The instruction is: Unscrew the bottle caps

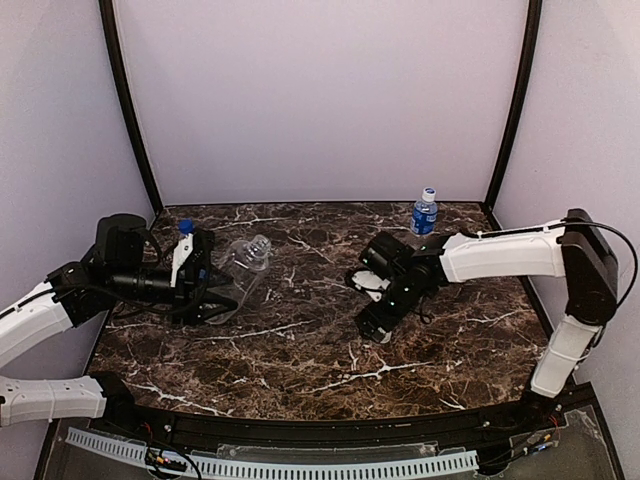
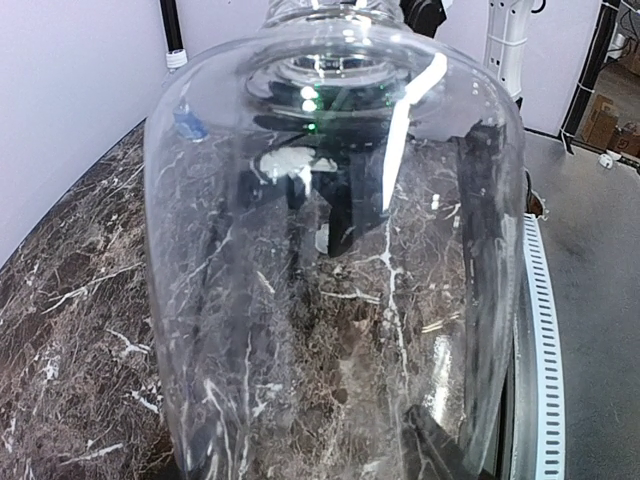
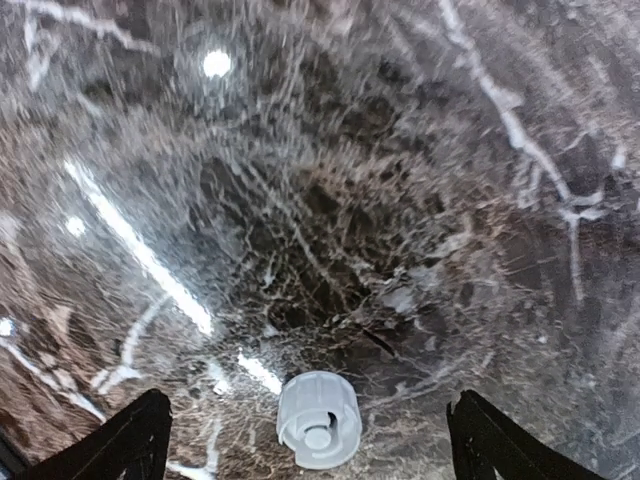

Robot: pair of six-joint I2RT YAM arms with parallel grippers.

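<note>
From above, my left gripper (image 1: 212,285) pinches the unlabelled bottle (image 1: 245,262), which is tipped over at the left of the table (image 1: 300,370). Its neck looks bare. My right gripper (image 1: 368,305) hangs low mid-table. I judge two caps are left: the blue-capped bottle (image 1: 182,252) sits tight behind my left gripper and is awkward to reach, and the labelled bottle (image 1: 424,213) stands upright at the back right.

On the left wrist, the clear bottle fills the view and the fingers barely show.

On the right wrist, the jaws are spread wide, with the white cap (image 3: 318,420) lying loose on the marble between them.
</note>
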